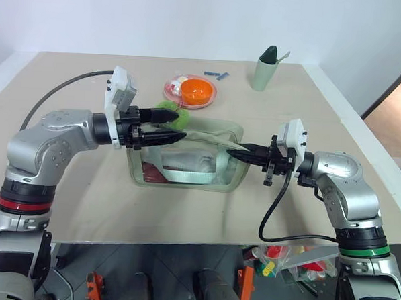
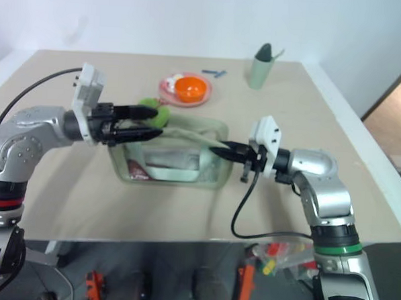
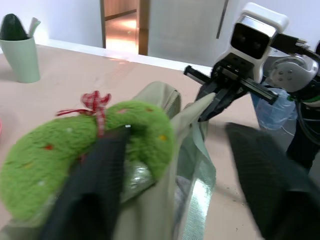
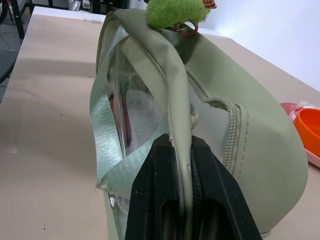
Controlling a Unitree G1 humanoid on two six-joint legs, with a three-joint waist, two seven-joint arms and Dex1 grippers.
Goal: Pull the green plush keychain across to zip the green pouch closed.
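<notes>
The green pouch [image 1: 186, 164] lies on the table between my two arms, its clear window facing the front edge. The green plush keychain [image 1: 170, 109] sits at the pouch's top left end, its red bow [image 3: 95, 101] showing in the left wrist view. My left gripper [image 1: 171, 126] is open and points right over that end. One of its fingers [image 3: 95, 190] lies against the plush and the other stands apart in front of the pouch. My right gripper [image 1: 244, 152] is shut on the pouch's right-end seam [image 4: 181, 125] and holds it level.
An orange bowl [image 1: 197, 91] on a pink plate stands just behind the pouch. A pale green cup [image 1: 265, 71] is at the back right, with a small blue item [image 1: 221, 75] beside it. The table's front edge [image 1: 182, 242] runs well below the pouch.
</notes>
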